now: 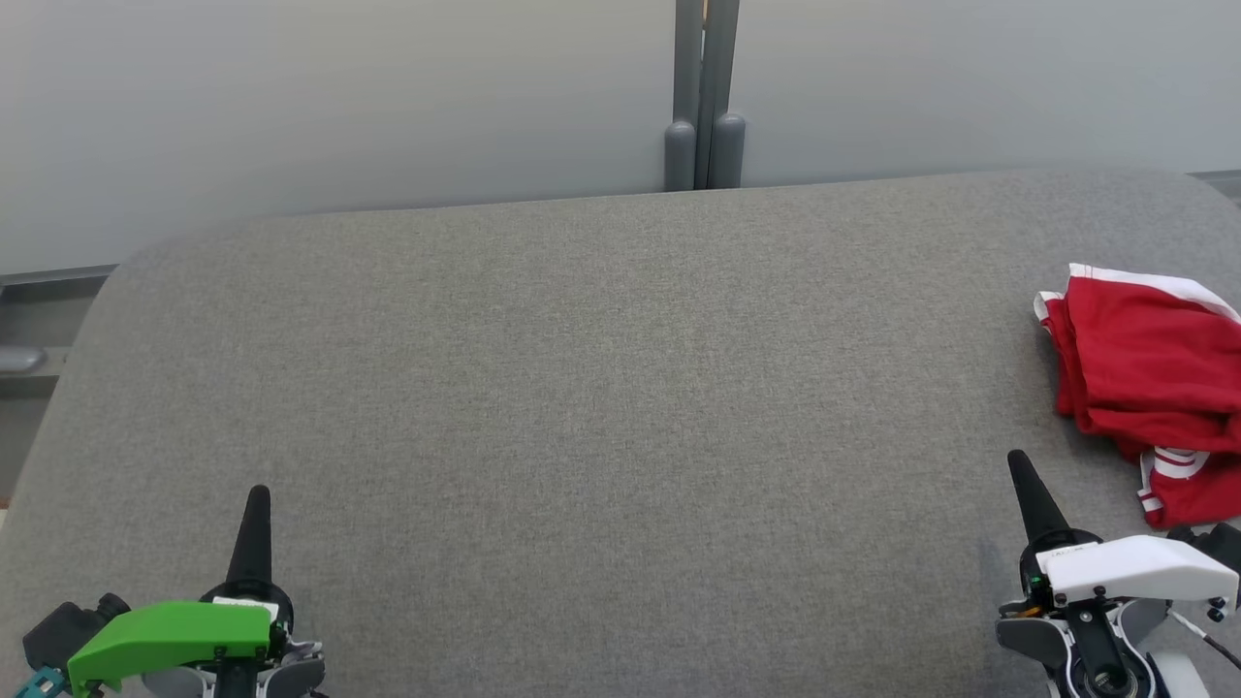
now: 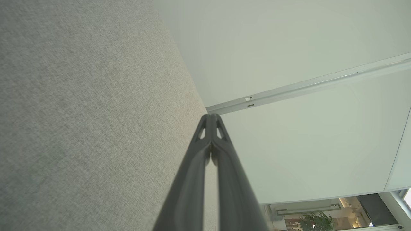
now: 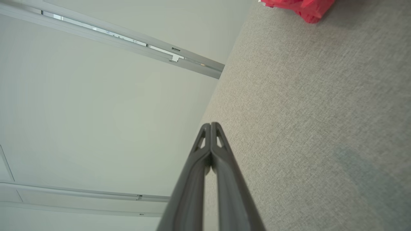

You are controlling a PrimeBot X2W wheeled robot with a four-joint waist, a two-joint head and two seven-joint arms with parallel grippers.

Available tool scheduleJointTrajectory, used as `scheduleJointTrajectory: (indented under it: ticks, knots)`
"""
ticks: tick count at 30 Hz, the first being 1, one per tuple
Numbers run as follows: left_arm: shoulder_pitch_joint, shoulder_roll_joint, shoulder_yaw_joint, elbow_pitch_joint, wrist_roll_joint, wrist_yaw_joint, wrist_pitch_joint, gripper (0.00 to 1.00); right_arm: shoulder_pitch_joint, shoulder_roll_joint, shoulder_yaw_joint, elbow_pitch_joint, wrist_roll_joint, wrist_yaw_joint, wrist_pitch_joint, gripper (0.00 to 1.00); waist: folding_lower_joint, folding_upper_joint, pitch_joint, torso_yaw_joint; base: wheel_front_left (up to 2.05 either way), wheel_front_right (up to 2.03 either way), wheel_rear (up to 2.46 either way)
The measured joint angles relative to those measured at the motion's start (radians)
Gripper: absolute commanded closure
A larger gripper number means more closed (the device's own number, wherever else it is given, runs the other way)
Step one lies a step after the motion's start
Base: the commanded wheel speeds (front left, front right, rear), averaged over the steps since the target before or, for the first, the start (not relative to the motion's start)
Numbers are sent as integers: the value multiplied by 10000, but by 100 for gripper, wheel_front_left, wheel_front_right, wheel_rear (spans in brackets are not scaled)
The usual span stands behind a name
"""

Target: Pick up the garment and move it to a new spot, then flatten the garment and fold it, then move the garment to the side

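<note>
Crumpled red cloth garment with white stripes lies just beyond and right of the right pincer; that and the left pincer are pressed closed, empty. Probably soft, light, floppy: pinch a raised fold

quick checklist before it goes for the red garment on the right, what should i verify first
1. Target found: red garment lies bunched on the grey surface, far right. Ok.
2. Whole garment in sight: its right part runs past the head view's edge. Not ok.
3. Right gripper ready to grasp: jaws shut, holding nothing, apart from the garment. Not ok, it must open first.
4. Left gripper free: jaws shut, holding nothing, at the lower left. Ok.
5. Room for a new spot: a broad stretch of grey surface lies ahead of both grippers. Ok.
6. A hem or corner to pinch: the folds hide which edge is which. Cannot tell.
</note>
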Motion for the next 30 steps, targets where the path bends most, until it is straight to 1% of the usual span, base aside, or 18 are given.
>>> scheduleJointTrajectory:
  ticks: [30]
  knots:
    - [-436,-63,140,-94,-2236,0,640,100,-292,10,-59,-184,2777,0,616,100,0,0,85,-70,0,0,0]
